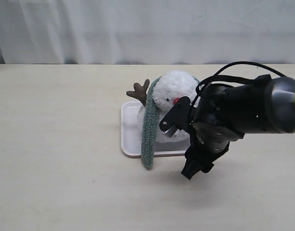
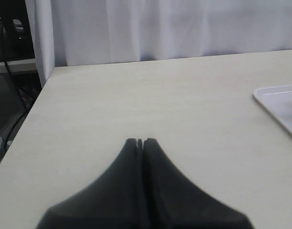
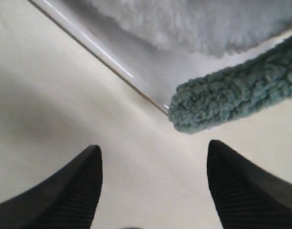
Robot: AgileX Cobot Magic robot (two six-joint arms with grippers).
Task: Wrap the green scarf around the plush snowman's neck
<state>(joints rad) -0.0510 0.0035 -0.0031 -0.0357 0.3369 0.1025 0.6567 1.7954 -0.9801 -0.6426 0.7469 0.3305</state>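
Observation:
The plush snowman [image 1: 173, 86] stands on a white tray [image 1: 128, 130], with its orange nose facing front. The green scarf [image 1: 149, 130] lies over the snowman's head side and neck. One long end hangs down past the tray's front edge onto the table. My right gripper [image 1: 178, 147] hovers just in front of the tray, open, with nothing between its fingers. In the right wrist view the scarf's rounded end [image 3: 222, 102] lies just beyond the open right gripper [image 3: 153, 152], next to the snowman's white fur [image 3: 193, 24]. My left gripper [image 2: 140, 141] is shut and empty over bare table.
A brown twig arm [image 1: 139, 91] sticks out to the snowman's left. The tray's corner [image 2: 279, 102] shows at the edge of the left wrist view. A white curtain [image 1: 137, 29] hangs behind the table's far edge. The right arm hides the snowman's right side.

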